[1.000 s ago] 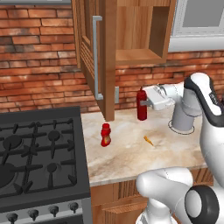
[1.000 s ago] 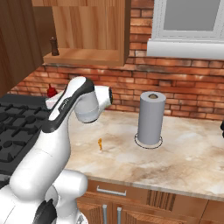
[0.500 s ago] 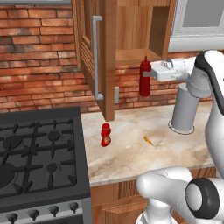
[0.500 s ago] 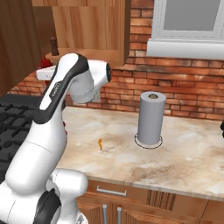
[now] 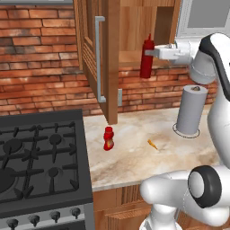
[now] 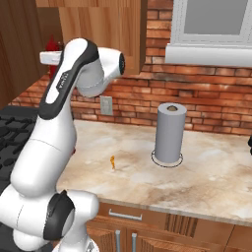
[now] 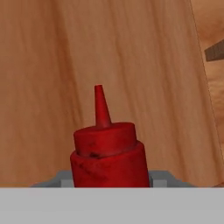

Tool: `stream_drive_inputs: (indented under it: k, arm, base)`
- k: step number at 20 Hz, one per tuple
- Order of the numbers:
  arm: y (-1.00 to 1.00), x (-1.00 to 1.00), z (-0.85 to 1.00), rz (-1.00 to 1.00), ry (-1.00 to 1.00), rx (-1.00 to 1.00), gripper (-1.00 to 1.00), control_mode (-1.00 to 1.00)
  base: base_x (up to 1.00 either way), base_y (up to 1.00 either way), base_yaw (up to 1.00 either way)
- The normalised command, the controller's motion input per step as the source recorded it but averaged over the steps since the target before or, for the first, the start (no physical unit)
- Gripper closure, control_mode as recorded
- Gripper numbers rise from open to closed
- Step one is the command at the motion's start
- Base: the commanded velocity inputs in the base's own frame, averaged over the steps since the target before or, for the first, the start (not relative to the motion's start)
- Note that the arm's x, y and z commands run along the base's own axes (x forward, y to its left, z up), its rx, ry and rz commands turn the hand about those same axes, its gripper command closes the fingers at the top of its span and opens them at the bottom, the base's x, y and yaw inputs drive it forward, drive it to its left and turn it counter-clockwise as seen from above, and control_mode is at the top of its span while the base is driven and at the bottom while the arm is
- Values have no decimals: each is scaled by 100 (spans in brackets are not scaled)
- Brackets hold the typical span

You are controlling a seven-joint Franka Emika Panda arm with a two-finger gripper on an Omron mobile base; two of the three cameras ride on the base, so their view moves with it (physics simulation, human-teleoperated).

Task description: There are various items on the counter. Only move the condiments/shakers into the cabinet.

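Claw: the claw (image 5: 152,52) is clamped on the slim red bottle (image 5: 146,57), holding it upright and high above the table, level with the open cupboard's shelf.
Claw camera: the bottle's cap and nozzle (image 7: 105,148) sit centred, with plain wood panel close behind.
Step in hand: carrying the slim bottle into the cupboard (image 5: 134,27); judged roughly mid-transfer, bottle at the cupboard mouth, not yet set down.
Next move: likely push the bottle further in over the shelf, lower it until the base rests flat, then let go. Needs care with the open door (image 5: 110,63) and its grey bar handle (image 5: 99,58) to the left.
Shelf clearance: whether the bottle's base is already over the shelf is hard to judge from these angles.
Remaining work: the curvy red bottle (image 5: 108,138) stands on the table near the stove edge, below the door; it appears to be next.
Leave alone: the small orange piece (image 5: 152,144) lies on the table, between the curvy bottle and the paper towel roll (image 5: 191,110).
Table: beige marbled slab (image 5: 134,159), flat and mostly bare.
Room: red brick wall (image 6: 206,103) behind, window (image 6: 216,22) above it, black gas stove (image 5: 40,157) on the left, drawer fronts (image 6: 162,224) below the slab.
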Motion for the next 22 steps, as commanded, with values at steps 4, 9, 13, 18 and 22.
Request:
stream_drive_inputs:
  k: [4, 9, 13, 18, 22]
  arm:
    - [10, 49, 13, -5, 0, 1, 100, -100]
    - [18, 37, 7, -1, -2, 0, 100, -100]
    - [20, 42, 0, -2, -1, 0, 100, -100]
    - [18, 60, 0, -6, 0, 0, 100, -100]
    - [14, 63, 0, -7, 0, 0, 100, -100]
  base:
    - [0, 0, 0]
    - [0, 0, 0]
    - [0, 0, 0]
    - [0, 0, 0]
    - [0, 0, 0]
